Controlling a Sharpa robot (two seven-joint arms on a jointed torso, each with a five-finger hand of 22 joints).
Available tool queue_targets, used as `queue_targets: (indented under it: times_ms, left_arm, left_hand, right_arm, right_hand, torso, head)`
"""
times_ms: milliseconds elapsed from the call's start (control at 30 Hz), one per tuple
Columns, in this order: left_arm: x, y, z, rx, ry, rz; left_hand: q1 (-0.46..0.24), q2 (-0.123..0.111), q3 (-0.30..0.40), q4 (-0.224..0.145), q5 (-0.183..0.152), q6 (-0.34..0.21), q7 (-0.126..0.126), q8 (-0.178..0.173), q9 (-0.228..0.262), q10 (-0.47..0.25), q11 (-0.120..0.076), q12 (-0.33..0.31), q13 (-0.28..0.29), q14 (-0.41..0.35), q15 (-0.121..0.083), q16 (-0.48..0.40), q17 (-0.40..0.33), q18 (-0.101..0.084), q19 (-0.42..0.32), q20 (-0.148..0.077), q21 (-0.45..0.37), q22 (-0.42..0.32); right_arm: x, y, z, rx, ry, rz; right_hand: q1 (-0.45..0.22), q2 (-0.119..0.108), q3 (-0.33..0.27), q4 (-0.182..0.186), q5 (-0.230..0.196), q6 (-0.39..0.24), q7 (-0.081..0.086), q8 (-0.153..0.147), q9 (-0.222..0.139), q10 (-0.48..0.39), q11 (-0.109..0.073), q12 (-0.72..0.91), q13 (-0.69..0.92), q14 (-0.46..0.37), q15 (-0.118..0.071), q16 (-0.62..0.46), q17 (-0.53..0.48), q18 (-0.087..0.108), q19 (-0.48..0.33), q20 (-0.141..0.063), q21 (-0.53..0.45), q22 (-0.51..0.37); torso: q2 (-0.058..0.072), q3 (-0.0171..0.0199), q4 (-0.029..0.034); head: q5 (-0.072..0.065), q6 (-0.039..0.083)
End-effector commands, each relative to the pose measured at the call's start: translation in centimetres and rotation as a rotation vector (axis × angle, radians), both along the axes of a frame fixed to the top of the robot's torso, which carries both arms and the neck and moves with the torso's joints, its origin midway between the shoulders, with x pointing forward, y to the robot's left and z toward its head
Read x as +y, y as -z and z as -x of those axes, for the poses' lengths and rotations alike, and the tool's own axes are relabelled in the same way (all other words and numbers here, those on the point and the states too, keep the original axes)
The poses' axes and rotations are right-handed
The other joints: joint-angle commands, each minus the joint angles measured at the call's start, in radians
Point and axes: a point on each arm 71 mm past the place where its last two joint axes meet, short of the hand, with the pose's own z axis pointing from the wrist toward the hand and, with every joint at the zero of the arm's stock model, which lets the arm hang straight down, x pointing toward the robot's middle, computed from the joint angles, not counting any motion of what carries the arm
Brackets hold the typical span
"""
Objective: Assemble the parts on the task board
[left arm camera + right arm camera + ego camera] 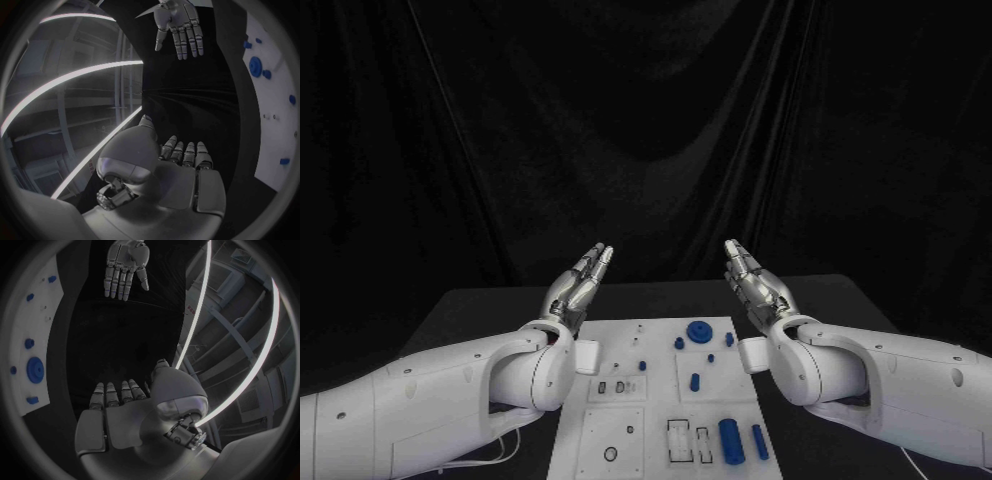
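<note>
the white task board (610,440) lies flat in the middle of the black table (473,305), running from the near edge toward the back. on it sit the small blue parts: a round disc (700,331) near the far end with little knobs around it, a small peg (695,381) midway, and two longer cylinders (730,440) lying side by side near the front right, beside some outlined slots.

these pieces look like hard plastic, light and stiff, probably a bit slick, so they will likely roll or skid if nudged. the cylinders are best taken across their middle from above with a thumb-and-finger pinch; the disc would want a hold at its rim or raised centre.

both hands are up off the board and hold nothing. the left hand (581,275) hovers above the board's far left corner, fingers straight and stretched forward, close together. the right hand (753,272) mirrors it above the far right corner, likewise flat and empty. the disc lies between and below the two hands; the cylinders are well apart from both, back near the robot's elbows.
</note>
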Motion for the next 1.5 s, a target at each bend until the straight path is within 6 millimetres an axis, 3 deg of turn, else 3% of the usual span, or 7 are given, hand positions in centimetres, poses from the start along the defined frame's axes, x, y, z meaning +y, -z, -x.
queue_targets:
  times_ms: [33,400,433,800,1033,1267,1500]
  left_arm:
    - [-0.8,-1.0,0.0,-0.039,0.117,0.215]
    - [-1.1,-1.5,-0.1,-0.05,0.181,0.314]
    - [-0.7,-1.2,-0.6,-0.054,0.226,0.349]
    - [-0.7,-1.2,-0.7,-0.084,0.264,0.318]
    - [-0.7,-1.3,-0.5,-0.129,0.294,0.283]
    - [0.2,-1.4,-0.6,-0.206,0.329,0.205]
    - [1.8,-1.4,-0.8,-0.221,0.334,0.165]
  left_hand:
    - [0.044,0.009,-0.016,0.009,0.012,0.014,-0.002,0.006,0.002,0.002,-0.012,-0.007,-0.002,0.0,-0.1,-0.004,-0.001,0.008,0.001,-0.101,-0.006,-0.002]
    - [0.046,0.007,-0.017,0.008,0.012,0.018,-0.004,0.007,0.003,0.002,-0.014,-0.007,-0.002,0.0,-0.101,-0.004,-0.001,0.011,0.001,-0.098,-0.006,-0.002]
    - [0.047,0.007,-0.017,0.008,0.012,0.019,-0.004,0.007,0.003,0.002,-0.014,-0.007,-0.002,0.0,-0.101,-0.004,-0.001,0.011,0.001,-0.098,-0.006,-0.002]
    - [0.042,0.008,-0.021,0.01,-0.004,0.026,0.001,0.008,0.004,0.002,-0.009,-0.007,-0.002,0.0,-0.096,-0.004,-0.001,0.017,0.001,-0.088,-0.006,-0.002]
    - [0.034,0.023,-0.016,0.01,-0.005,0.015,0.01,0.007,0.002,0.002,0.002,-0.007,-0.002,0.0,-0.085,-0.004,-0.001,0.017,0.001,-0.077,-0.006,-0.002]
    - [0.038,0.022,-0.011,0.008,0.004,0.02,0.018,0.008,0.003,0.002,0.01,-0.007,-0.002,0.0,-0.077,-0.004,-0.001,0.015,0.001,-0.072,-0.006,-0.002]
    - [0.048,0.021,-0.007,0.008,0.005,0.029,0.025,0.009,0.004,0.002,0.018,-0.007,-0.002,0.0,-0.068,-0.004,-0.001,0.015,0.001,-0.061,-0.006,-0.002]
  right_arm:
    - [0.5,-0.1,0.0,0.047,-0.078,-0.118]
    - [0.5,-0.1,0.0,0.051,-0.084,-0.124]
    - [0.4,0.1,-0.3,0.068,-0.139,-0.153]
    - [0.3,0.1,-0.3,0.053,-0.179,-0.132]
    - [-0.1,0.0,-0.4,0.028,-0.209,-0.094]
    - [-0.2,-0.6,-1.2,-0.043,-0.3,0.028]
    - [0.2,-2.5,-2.8,-0.176,-0.451,0.297]
  right_hand:
    - [0.03,0.004,-0.012,0.004,0.003,0.005,-0.004,0.004,0.002,0.001,-0.005,-0.005,-0.001,0.0,-0.194,-0.004,-0.002,0.013,0.0,-0.11,-0.004,-0.002]
    - [0.034,0.001,-0.01,0.005,-0.008,0.011,0.015,0.005,0.003,0.001,0.016,-0.005,-0.001,0.0,-0.169,-0.004,-0.002,0.023,0.0,-0.071,-0.004,-0.002]
    - [0.035,0.001,-0.009,0.005,-0.008,0.01,0.021,0.005,0.002,0.001,0.025,-0.005,-0.001,0.0,-0.159,-0.004,-0.002,0.026,0.0,-0.059,-0.004,-0.002]
    - [0.033,0.003,-0.005,0.007,0.0,0.016,0.05,0.006,0.003,0.001,0.062,-0.005,-0.001,0.0,-0.099,-0.004,-0.002,0.035,0.0,0.01,-0.004,-0.002]
    - [0.028,0.001,-0.002,0.007,0.009,0.018,0.055,0.006,0.004,0.001,0.109,-0.005,-0.001,0.0,0.031,-0.004,-0.002,0.038,0.0,0.155,-0.004,-0.002]
    - [0.111,-0.039,0.027,-0.012,0.04,0.182,0.174,0.044,0.029,0.009,0.184,0.001,0.003,0.006,0.181,-0.001,0.001,0.041,0.069,0.317,0.033,0.021]
    - [0.204,-0.073,0.041,0.007,0.038,0.181,0.141,0.046,0.025,0.053,0.278,0.026,0.013,0.212,0.259,0.045,0.032,-0.015,0.377,0.325,0.132,0.057]
  torso:
    - [0.0,0.0002,-0.0002]
    - [0.0,0.0002,-0.0002]
    - [-0.001,0.0002,-0.0014]
    - [-0.002,0.0002,-0.0022]
    - [-0.002,-0.0002,-0.0025]
    - [-0.001,-0.0004,-0.0024]
    - [-0.001,-0.0004,-0.0024]
  head:
    - [0.0,0.0]
    - [0.0,0.0]
    - [0.007,-0.035]
    - [0.013,-0.045]
    - [0.019,-0.068]
    - [0.033,-0.105]
    - [0.049,-0.172]
